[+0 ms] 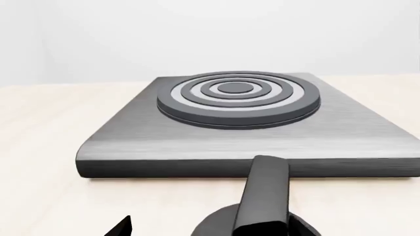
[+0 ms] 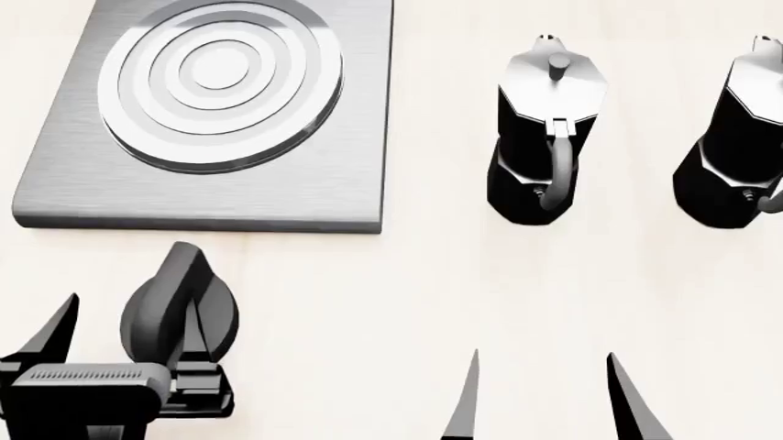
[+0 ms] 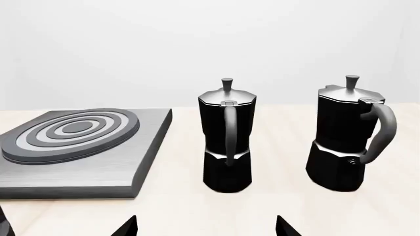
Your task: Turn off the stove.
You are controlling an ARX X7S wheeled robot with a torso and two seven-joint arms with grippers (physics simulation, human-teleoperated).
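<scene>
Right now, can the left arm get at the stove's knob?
Probably yes. The left pincer looks open and already straddles the knob, one finger on each side. Nothing stands between them; the moka pots are far off.

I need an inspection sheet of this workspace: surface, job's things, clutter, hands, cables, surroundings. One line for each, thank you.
Surface: pale wooden table.
Job's things: flat grey brushed-metal stove plate with ringed round burner; round black knob with raised handle in front of it.
Clutter: two black moka pots with silver lids, upright, beside the stove.
Hands: left hand open around the knob; right hand open, holding nothing.
Cables: nothing seen.
Surroundings: plain white background.
</scene>
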